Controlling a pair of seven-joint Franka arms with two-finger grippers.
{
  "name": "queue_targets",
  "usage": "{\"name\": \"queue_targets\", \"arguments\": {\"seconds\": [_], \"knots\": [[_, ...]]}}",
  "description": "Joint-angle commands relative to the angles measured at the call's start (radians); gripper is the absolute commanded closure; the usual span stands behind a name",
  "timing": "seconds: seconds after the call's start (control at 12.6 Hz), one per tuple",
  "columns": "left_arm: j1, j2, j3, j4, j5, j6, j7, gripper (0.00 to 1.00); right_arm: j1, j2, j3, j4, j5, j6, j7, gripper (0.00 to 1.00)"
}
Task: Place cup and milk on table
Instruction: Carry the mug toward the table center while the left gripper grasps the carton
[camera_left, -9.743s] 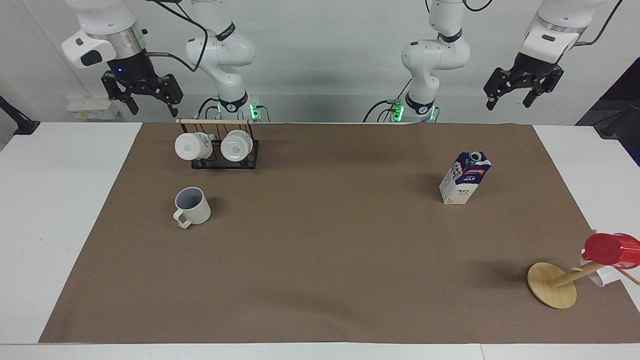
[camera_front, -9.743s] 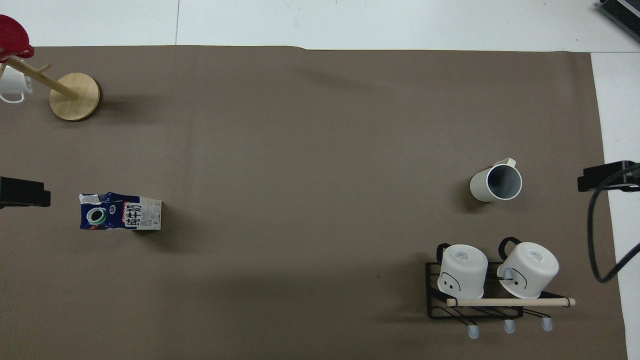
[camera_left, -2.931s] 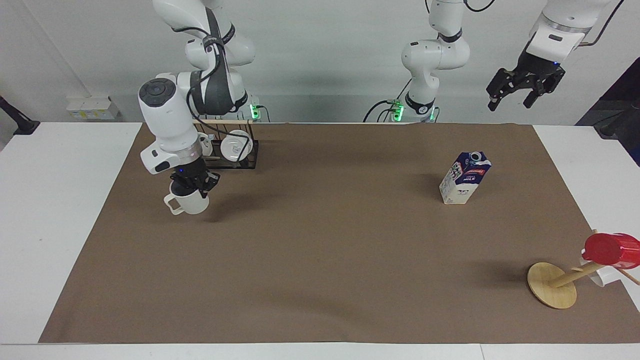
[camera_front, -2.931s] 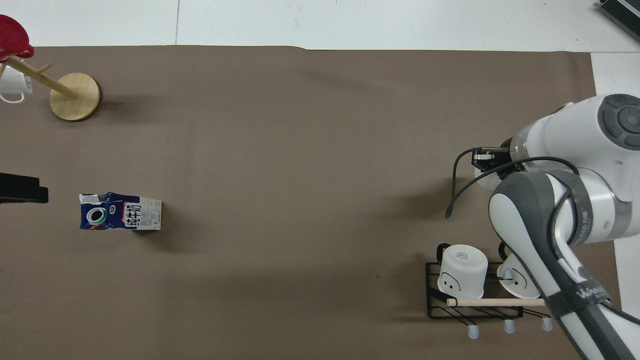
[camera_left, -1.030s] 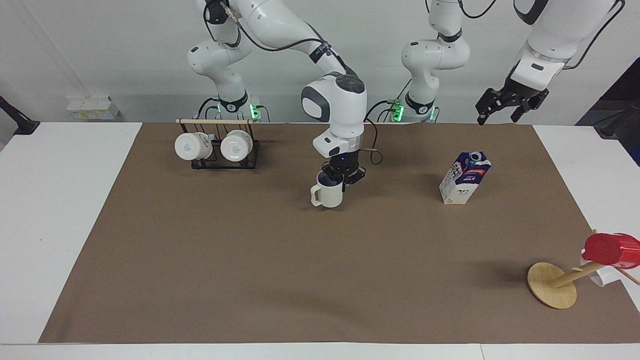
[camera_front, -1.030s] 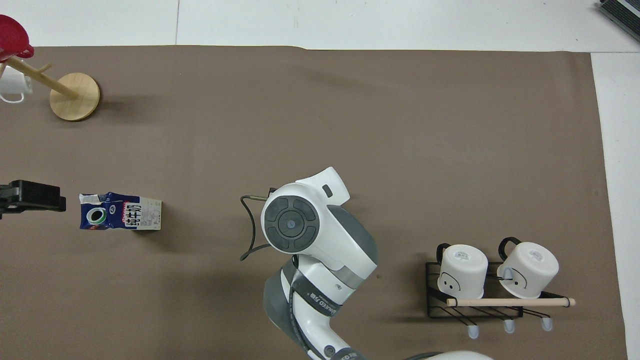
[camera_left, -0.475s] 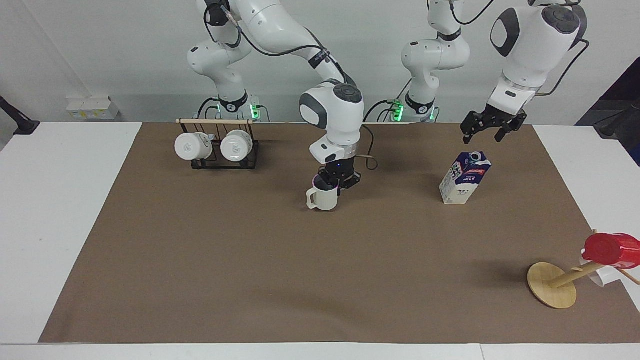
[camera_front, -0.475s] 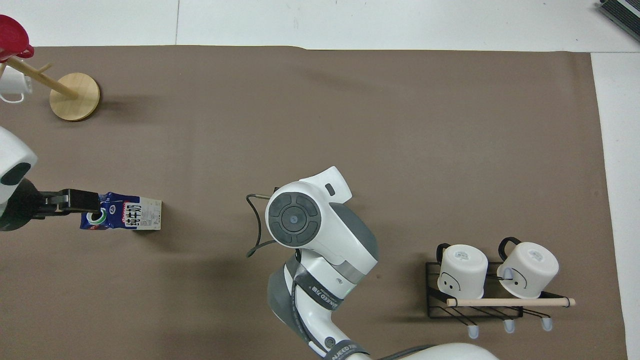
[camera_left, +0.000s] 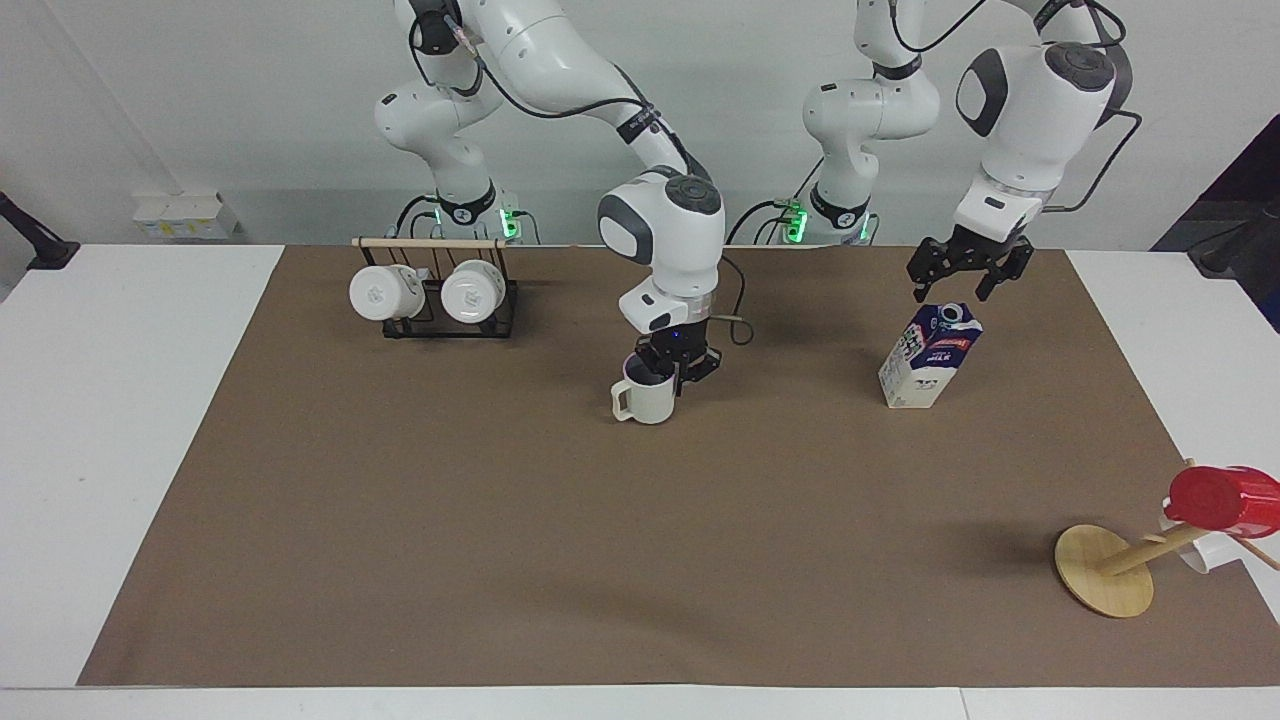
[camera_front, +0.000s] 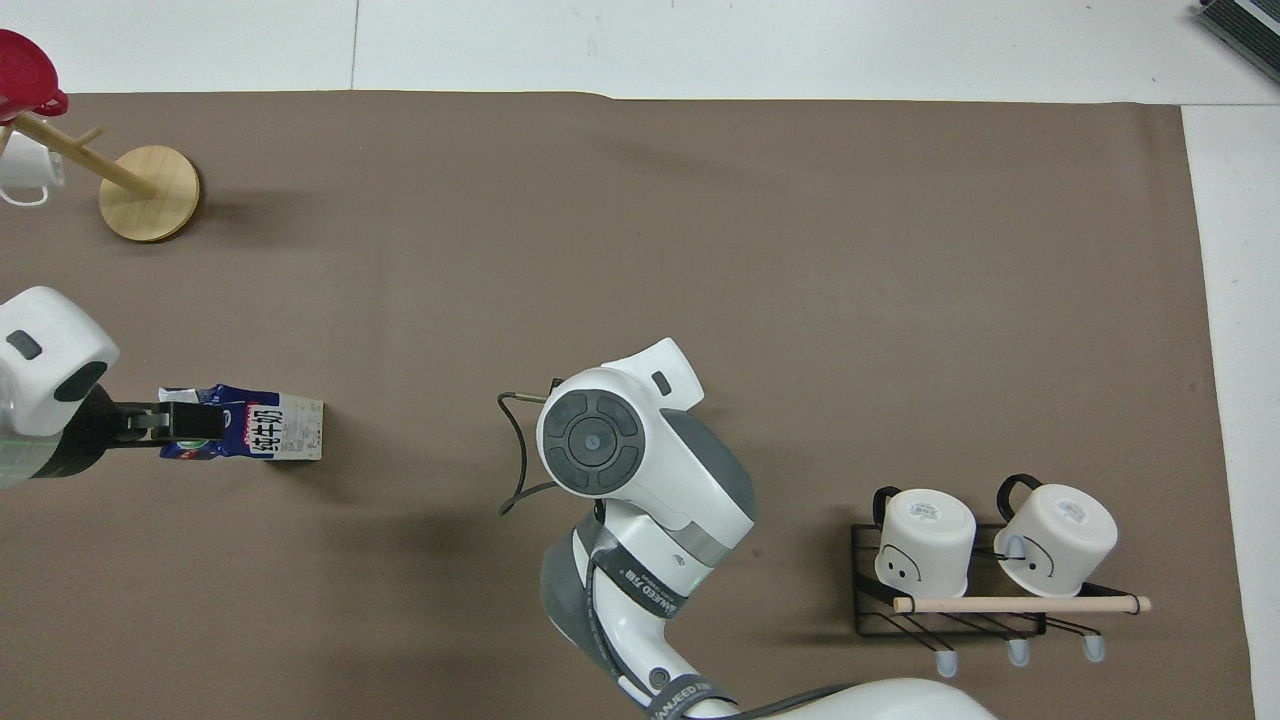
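Mug (camera_left: 648, 400) sits gripped at its rim by right tool (camera_left: 677, 366); left tool (camera_left: 968, 282), fingers spread, hovers over milk carton (camera_left: 930, 357).

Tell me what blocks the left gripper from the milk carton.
Nothing visible does. The left gripper hangs open just above the milk, right over its capped top, with only air between them. The right gripper and its cup stand well off, mid-mat.

- black wire rack (camera_left: 450, 318) (camera_front: 950, 595) with a wooden rail, holding two white mugs (camera_left: 378, 291) (camera_front: 925, 540)
- round wooden disc (camera_left: 1103, 570) (camera_front: 150, 193) with a tilted peg carrying a red cup (camera_left: 1222, 500) (camera_front: 25, 72)
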Motion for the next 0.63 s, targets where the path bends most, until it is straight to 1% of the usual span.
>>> {"name": "queue_targets", "arguments": {"seconds": [0.0,0.16,0.32,0.4,0.48,0.55], "knots": [[0.001,-0.024,0.009,-0.075,-0.008,0.095,0.039,0.0,-0.016,-0.012,0.002,0.009,-0.03,0.008,0.007,0.0],[0.003,-0.009,0.009,-0.079,-0.008,0.127,0.053,0.0,-0.044,-0.06,-0.005,0.023,-0.017,-0.051,-0.038,0.0],[0.01,0.008,0.009,-0.086,-0.008,0.156,0.088,0.0,-0.098,-0.136,-0.001,0.022,-0.004,-0.135,-0.123,0.0],[0.01,0.011,0.009,-0.089,-0.008,0.166,0.09,0.0,-0.122,-0.176,-0.002,0.022,0.027,-0.18,-0.187,0.0],[0.009,0.011,0.009,-0.095,-0.008,0.169,0.09,0.03,-0.147,-0.208,-0.004,0.022,0.064,-0.217,-0.256,0.0],[0.009,0.013,0.009,-0.095,-0.007,0.17,0.09,0.12,-0.177,-0.235,-0.004,0.022,0.078,-0.255,-0.322,0.0]]}}
